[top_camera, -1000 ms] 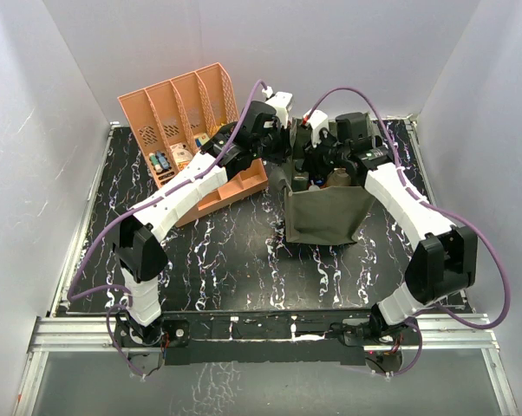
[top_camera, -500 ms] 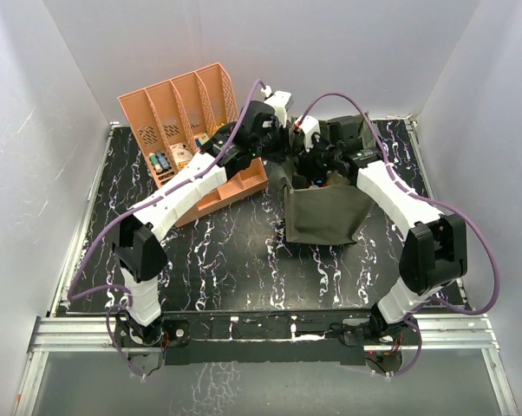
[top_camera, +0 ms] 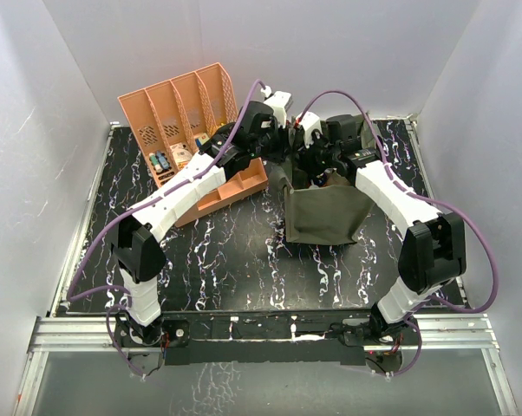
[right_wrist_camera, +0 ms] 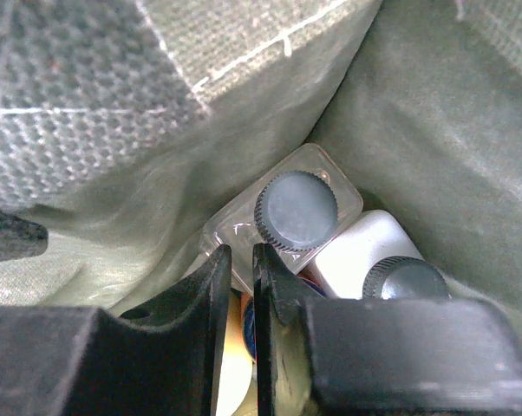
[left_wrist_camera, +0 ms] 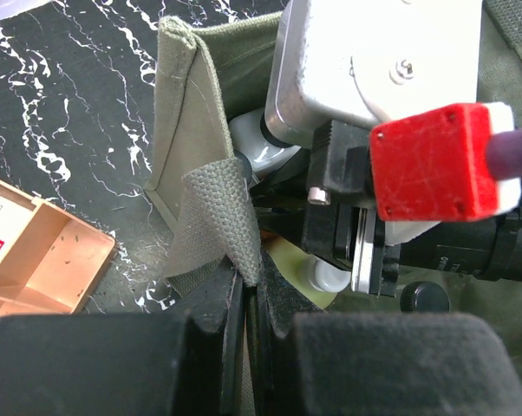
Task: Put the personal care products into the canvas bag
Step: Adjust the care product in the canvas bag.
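Note:
The olive-green canvas bag [top_camera: 326, 217] stands open right of centre. My left gripper [top_camera: 283, 154] is shut on the bag's woven strap [left_wrist_camera: 231, 217] at its left rim. My right gripper [top_camera: 317, 169] is down inside the bag, its jaws almost together with nothing between them [right_wrist_camera: 238, 277]. Just beyond its tips lies a clear bottle with a dark cap, beside a white one with a dark cap. An orange-and-blue bottle [right_wrist_camera: 248, 325] shows under the fingers. In the left wrist view the yellow white-capped bottle [left_wrist_camera: 287, 264] and a white bottle [left_wrist_camera: 259, 149] lie in the bag under the right wrist [left_wrist_camera: 374, 61].
The salmon-orange slotted rack [top_camera: 183, 108] stands at the back left with small colourful boxes [top_camera: 170, 158] in its tray. The left arm reaches across the rack's front corner [left_wrist_camera: 44, 260]. The two wrists are close together over the bag. White walls enclose the table.
The right gripper has moved left and deeper into the bag's mouth. The left gripper keeps its hold on the strap without moving.

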Controlling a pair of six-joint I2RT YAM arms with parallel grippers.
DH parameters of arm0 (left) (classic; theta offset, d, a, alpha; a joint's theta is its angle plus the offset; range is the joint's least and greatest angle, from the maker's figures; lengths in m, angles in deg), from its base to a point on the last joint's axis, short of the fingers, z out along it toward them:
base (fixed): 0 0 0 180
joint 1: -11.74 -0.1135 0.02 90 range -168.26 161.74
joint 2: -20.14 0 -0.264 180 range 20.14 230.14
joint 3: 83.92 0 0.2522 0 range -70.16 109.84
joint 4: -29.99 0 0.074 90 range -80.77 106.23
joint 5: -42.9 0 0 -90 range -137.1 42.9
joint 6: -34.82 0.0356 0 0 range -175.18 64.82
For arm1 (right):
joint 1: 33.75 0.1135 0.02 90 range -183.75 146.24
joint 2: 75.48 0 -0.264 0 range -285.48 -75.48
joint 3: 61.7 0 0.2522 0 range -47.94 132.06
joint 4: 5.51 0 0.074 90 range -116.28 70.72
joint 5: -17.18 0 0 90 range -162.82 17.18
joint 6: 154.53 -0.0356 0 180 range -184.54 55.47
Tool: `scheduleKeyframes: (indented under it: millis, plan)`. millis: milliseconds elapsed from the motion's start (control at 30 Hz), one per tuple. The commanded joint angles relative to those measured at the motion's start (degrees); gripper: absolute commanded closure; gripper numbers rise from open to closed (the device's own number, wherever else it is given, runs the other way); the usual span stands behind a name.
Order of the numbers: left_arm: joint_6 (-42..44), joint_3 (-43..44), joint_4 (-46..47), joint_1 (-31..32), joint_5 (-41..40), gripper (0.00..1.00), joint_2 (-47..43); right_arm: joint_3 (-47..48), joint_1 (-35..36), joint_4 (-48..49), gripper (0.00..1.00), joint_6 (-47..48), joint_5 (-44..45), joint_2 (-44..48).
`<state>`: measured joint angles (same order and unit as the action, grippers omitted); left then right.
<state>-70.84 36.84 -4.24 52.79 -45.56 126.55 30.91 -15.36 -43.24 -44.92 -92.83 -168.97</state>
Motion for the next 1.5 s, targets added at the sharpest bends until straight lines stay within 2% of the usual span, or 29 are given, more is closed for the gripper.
scheduleKeyframes:
  millis: [0, 333, 600, 1100, 1467]
  plan:
    - [1.53, 1.77, 7.47, -0.59, 2.13, 1.00, -6.75, 0.46, -0.20, 1.61, 0.82, -1.42, 3.68, -1.72]
    - [1.69, 6.96, 6.35, -0.54, 2.17, 1.00, -5.93, -2.61, -0.20, 2.26, 0.82, -1.02, 4.97, -1.10]
    - [1.51, 14.96, 4.78, -0.56, 0.36, 1.00, -3.32, -4.51, -0.24, 2.39, 0.83, -0.48, 5.79, 0.02]
    - [2.37, 21.80, 4.82, -0.55, -0.67, 1.00, -1.88, -8.25, -0.20, 1.87, 0.83, 0.04, 5.83, 2.25]
    - [2.65, 21.51, 4.85, -0.55, -0.37, 1.00, -3.28, -8.80, -0.20, 1.56, 0.83, 0.25, 6.21, 2.13]
